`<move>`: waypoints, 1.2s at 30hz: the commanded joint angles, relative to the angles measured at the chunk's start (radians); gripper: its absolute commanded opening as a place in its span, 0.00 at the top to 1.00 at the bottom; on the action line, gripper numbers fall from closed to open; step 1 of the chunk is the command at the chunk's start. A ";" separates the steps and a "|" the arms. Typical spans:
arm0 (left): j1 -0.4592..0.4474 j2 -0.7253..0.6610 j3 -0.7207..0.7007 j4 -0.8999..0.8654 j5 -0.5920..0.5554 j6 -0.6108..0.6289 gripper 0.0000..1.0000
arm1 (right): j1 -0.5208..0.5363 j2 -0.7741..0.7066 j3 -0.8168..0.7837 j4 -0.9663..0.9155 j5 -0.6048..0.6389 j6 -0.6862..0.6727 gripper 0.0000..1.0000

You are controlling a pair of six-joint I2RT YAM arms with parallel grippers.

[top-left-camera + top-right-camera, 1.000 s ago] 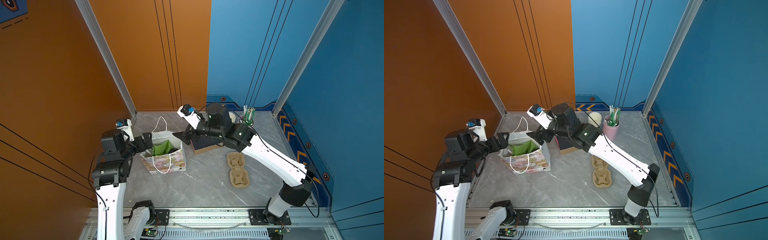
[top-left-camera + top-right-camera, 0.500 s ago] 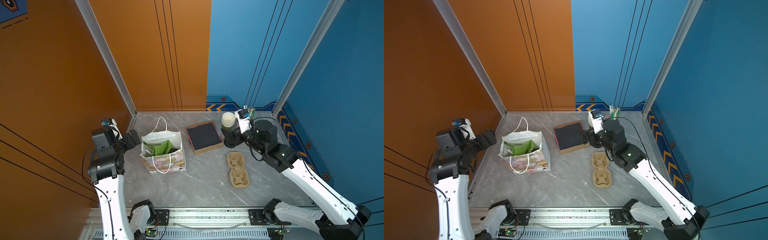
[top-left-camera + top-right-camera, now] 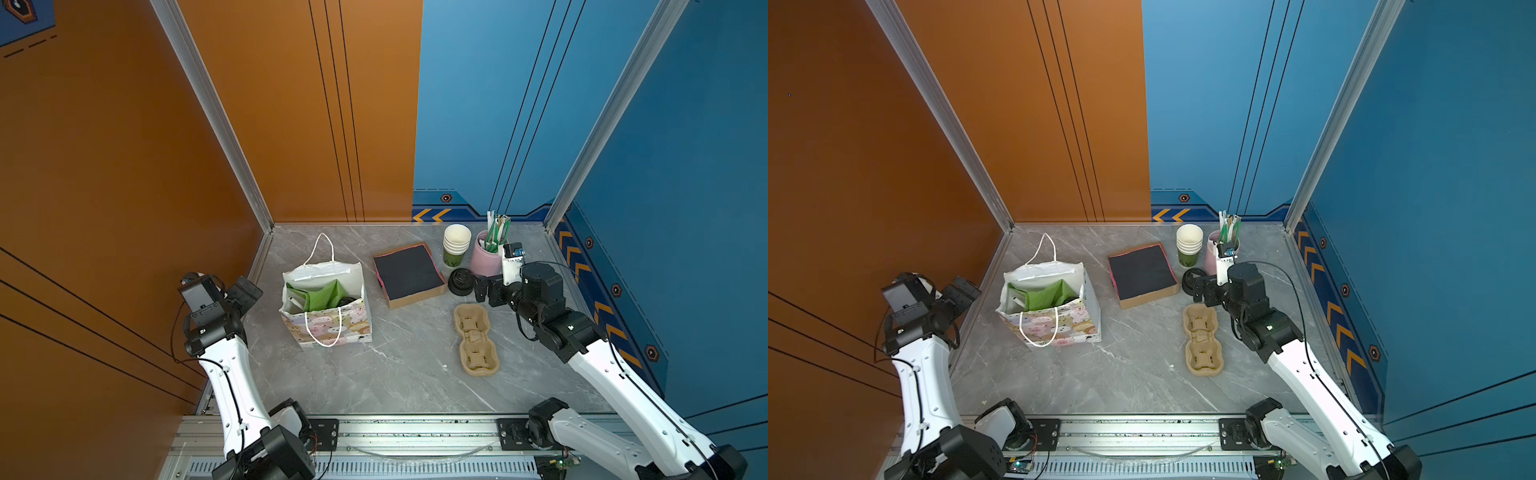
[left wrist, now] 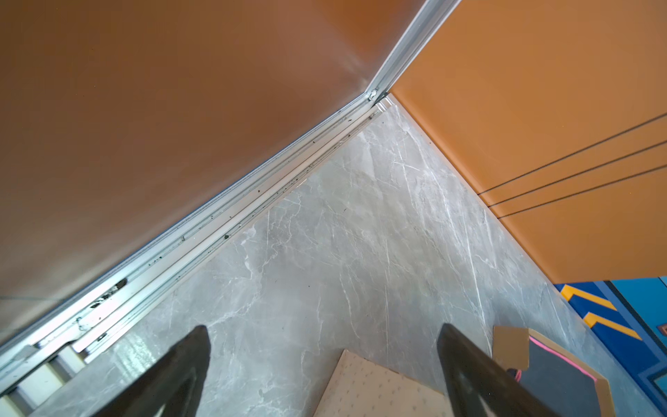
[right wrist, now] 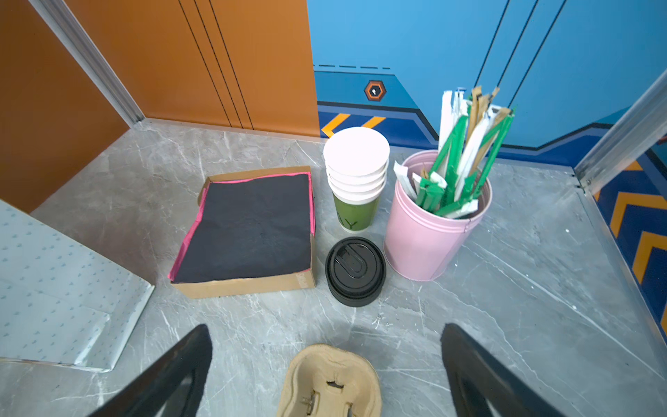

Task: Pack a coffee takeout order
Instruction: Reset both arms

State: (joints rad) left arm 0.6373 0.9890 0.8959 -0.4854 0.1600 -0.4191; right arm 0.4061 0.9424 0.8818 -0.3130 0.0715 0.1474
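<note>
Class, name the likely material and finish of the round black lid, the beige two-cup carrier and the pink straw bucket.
Round black lid: probably plastic, glossy; highlights on moulded ridges.
Beige two-cup carrier: seemingly moulded paper pulp, matt, rough-edged.
Pink straw bucket: perhaps painted metal, smooth satin, with a rolled rim; plastic is possible.

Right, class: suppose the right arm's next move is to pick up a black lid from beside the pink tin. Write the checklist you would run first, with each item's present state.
1. Right gripper open and empty: ok.
2. Black lids straight ahead of it, nothing between: ok.
3. Room for a finger between the lids and the pink tin: cannot tell.
4. Paper bag upright, mouth open: ok.
5. Left gripper open, empty, apart from the bag: ok.
6. Green napkin inside the bag: ok.
</note>
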 commanded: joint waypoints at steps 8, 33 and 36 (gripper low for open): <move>-0.027 0.095 -0.187 0.340 -0.135 -0.135 0.02 | -0.117 -0.025 -0.142 0.064 0.034 0.048 0.00; -0.512 0.221 -0.505 0.988 -0.558 0.106 0.02 | -0.280 0.161 -0.367 0.370 0.089 -0.004 0.00; -0.532 0.236 -0.530 1.051 -0.552 0.132 0.02 | -0.280 0.180 -0.370 0.383 0.091 -0.015 0.00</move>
State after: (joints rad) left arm 0.1204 1.2114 0.3916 0.4656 -0.3611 -0.3408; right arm 0.1307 1.1072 0.5259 0.0227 0.1364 0.1570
